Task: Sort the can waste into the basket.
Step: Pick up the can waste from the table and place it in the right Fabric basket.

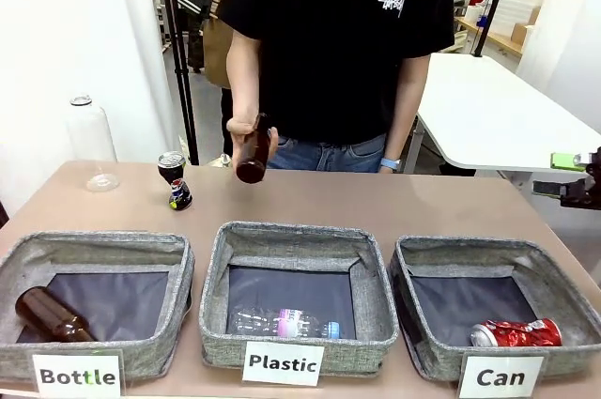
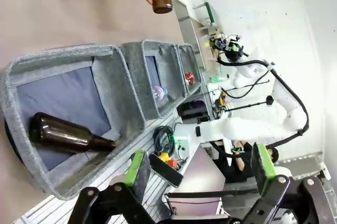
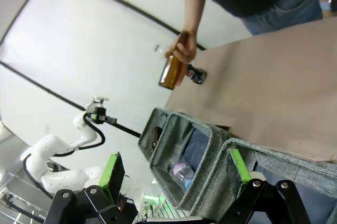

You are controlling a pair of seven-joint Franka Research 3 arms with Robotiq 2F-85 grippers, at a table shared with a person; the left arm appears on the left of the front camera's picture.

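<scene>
The front camera looks across the Plastic basket [image 1: 296, 234] toward the person [image 1: 329, 52], close above it. The wrist cameras view it from either side, and all three share it.

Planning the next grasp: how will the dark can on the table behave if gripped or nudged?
The dark can stands upright and narrow, so a push near its top would probably tip it. Tipped, its round body would likely roll on the smooth table. Small and metal, it is probably light and may dent if squeezed hard.
</scene>
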